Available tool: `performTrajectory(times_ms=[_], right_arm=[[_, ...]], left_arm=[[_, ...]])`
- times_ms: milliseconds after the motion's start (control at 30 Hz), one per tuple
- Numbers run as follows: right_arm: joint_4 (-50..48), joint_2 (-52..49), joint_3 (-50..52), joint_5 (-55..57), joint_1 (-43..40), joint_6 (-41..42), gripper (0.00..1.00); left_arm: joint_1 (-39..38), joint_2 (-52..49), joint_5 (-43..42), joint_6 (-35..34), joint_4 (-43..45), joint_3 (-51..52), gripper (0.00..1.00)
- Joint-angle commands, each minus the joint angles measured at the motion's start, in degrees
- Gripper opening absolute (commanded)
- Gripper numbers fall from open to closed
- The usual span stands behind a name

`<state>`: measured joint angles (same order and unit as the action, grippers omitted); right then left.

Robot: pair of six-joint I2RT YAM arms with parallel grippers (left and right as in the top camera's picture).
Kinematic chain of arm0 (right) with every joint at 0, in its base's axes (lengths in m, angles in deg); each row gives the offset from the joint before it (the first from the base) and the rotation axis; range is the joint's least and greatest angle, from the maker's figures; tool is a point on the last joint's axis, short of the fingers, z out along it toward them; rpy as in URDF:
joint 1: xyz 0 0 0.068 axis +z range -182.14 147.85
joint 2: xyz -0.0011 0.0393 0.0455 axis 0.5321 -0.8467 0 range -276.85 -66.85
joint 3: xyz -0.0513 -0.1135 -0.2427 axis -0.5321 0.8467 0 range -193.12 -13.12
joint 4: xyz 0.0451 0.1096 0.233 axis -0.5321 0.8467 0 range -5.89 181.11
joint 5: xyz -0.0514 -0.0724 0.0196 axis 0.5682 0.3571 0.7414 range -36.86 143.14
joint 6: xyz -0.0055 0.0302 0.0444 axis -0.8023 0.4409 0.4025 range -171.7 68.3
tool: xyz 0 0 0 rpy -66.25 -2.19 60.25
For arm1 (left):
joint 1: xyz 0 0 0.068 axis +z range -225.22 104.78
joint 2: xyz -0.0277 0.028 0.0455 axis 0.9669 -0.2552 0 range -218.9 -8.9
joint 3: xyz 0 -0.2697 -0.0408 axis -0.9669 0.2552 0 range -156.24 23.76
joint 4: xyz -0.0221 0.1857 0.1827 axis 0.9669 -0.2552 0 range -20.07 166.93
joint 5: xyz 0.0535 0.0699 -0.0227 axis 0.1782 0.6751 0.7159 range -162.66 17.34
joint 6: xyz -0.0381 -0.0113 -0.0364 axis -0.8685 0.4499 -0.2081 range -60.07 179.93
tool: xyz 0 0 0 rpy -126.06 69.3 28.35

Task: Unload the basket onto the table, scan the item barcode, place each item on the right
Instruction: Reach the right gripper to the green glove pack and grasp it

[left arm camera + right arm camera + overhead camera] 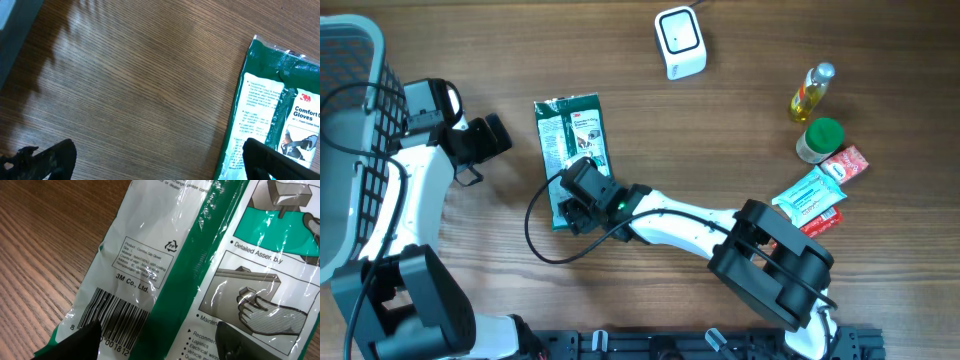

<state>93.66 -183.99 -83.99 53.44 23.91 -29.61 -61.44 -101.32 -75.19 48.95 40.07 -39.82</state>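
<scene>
Right gripper (pixel 577 202): jaws apart over the pack's near end, gripping nothing. The step looks like the pick-up.
Barcode (pixel 117 315): face up, between the fingers.
Pack (pixel 568 125): flat on the table, left of centre.
Left gripper (pixel 496 136): wide open, empty, just left of the pack.
Scanner (pixel 680 42): far, right of the pack. The next move probably calls for closing on the pack and carrying the barcode there.

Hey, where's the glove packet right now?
In the overhead view the glove packet lies flat, left of centre, just right of the left gripper, with the right gripper over its lower end.
</scene>
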Motion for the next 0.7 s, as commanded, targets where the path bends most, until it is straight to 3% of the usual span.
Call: performTrajectory(times_ms=[0,667], right_arm=[[0.2,-1.3,0.0,1.2,-0.2,0.6,0.75],[-0.1,-0.8,-0.1,1.2,-0.3,0.3,0.79]], left_arm=[[0.2,-0.2,-0.5,0.7,0.0,0.1,1.00],[0.2,-0.2,-0.5,0.7,0.0,0.1,1.00]])
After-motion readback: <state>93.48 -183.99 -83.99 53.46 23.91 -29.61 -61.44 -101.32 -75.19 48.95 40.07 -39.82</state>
